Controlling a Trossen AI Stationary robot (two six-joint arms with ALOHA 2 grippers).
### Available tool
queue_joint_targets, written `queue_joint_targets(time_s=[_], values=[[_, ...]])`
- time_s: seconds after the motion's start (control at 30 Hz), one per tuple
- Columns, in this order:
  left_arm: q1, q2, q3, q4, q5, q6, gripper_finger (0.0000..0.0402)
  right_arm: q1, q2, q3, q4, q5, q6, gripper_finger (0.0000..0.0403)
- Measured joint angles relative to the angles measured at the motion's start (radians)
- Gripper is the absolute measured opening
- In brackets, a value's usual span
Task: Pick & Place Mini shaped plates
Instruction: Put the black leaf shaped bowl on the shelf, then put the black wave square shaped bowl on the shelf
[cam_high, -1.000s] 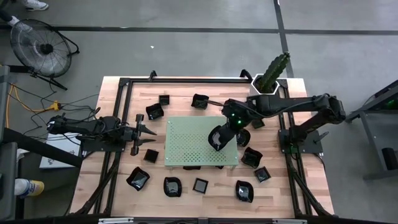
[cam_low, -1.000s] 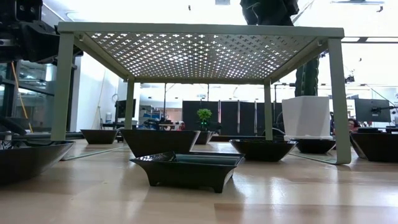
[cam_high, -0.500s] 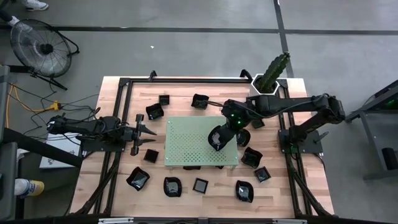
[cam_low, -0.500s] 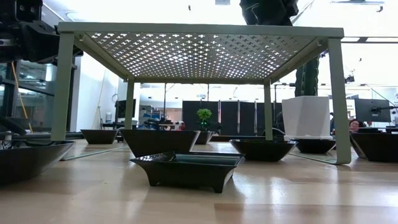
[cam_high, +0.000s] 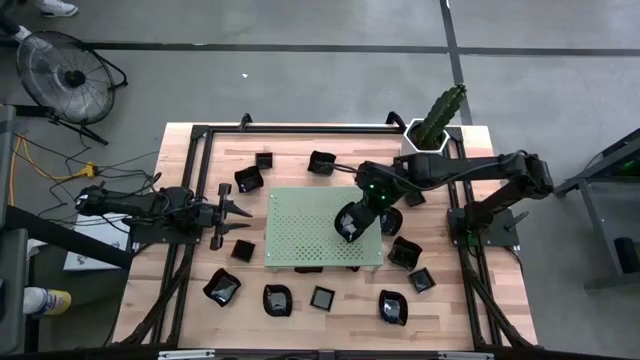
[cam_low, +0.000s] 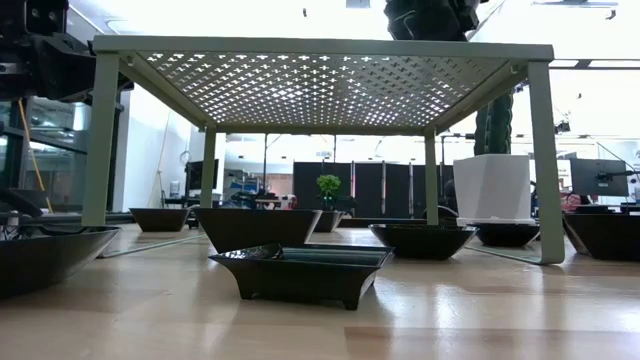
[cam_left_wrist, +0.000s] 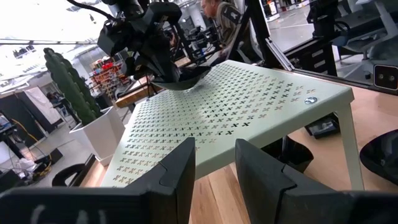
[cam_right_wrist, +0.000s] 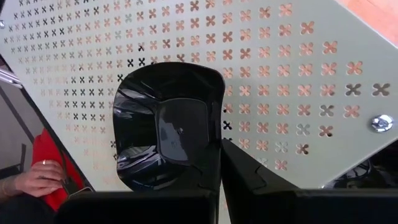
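Observation:
My right gripper (cam_high: 352, 222) is over the right part of the green perforated board (cam_high: 310, 225), shut on a glossy black mini plate (cam_right_wrist: 168, 134) with a squarish, wavy rim. In the left wrist view that plate (cam_left_wrist: 180, 78) hangs close over the board top (cam_left_wrist: 249, 106); whether it touches the board, I cannot tell. Several other black mini plates lie on the wooden table around the board, such as one at the near left (cam_high: 222, 287) and one at the far side (cam_high: 322, 162). My left gripper (cam_high: 238, 210) waits open at the board's left. My right gripper pinches the mini plate by its rim (cam_right_wrist: 208, 146), with one finger (cam_right_wrist: 202, 180) over the inside of the plate and the other (cam_right_wrist: 249, 180) outside it. The fingers come from above, pointing down. The plate sits hollow side up, tilted slightly, over the board.
A white hexagonal pot with a cactus (cam_high: 425, 135) stands at the far right corner. Black frame rails (cam_high: 190, 200) run along the table's sides. More plates lie under and beside the board in the low view (cam_low: 300, 275). A person's hand (cam_right_wrist: 37, 180) shows beyond the board.

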Motion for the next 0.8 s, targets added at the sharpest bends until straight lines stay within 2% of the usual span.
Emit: queue_joint_targets(time_s=[0.3,0.63,0.8], values=[[0.000,0.000,0.000,0.000,0.000,0.000,0.0111,0.000,0.003,0.000,-0.007,0.002,-0.009,0.0006],[0.000,0.000,0.000,0.000,0.000,0.000,0.0111,0.000,0.003,0.000,-0.007,0.000,-0.014,0.0082],[0.000,0.000,0.000,0.000,0.000,0.000,0.0111,-0.005,0.003,0.000,-0.007,-0.007,-0.020,0.0107]])
